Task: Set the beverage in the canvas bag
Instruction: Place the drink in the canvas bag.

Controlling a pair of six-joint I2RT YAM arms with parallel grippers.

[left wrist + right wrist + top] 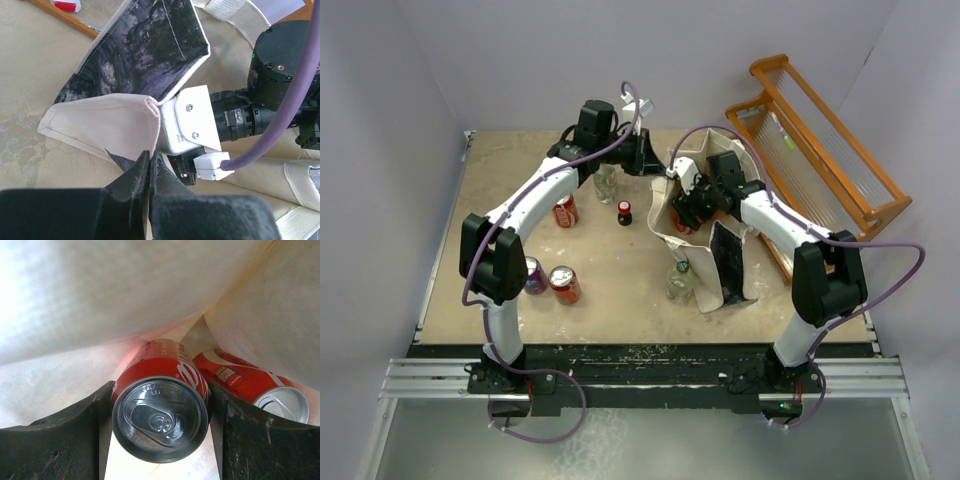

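Right tool (pixel 161 440): grasping beverage can (pixel 160 405), inside canvas bag (pixel 100 295)
Left tool (pixel 150 167): clenched on bag's rim
Second can (pixel 250 382): just beside it

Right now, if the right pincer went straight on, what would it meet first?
Likely the canvas bag's cream cloth, with the red can in the right pincer touching first; depth unclear.

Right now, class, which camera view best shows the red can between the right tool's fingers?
Right wrist: the red can fills the frame, top facing us. Top external shows the right tool mostly hiding it; left wrist shows the canvas bag hiding it.
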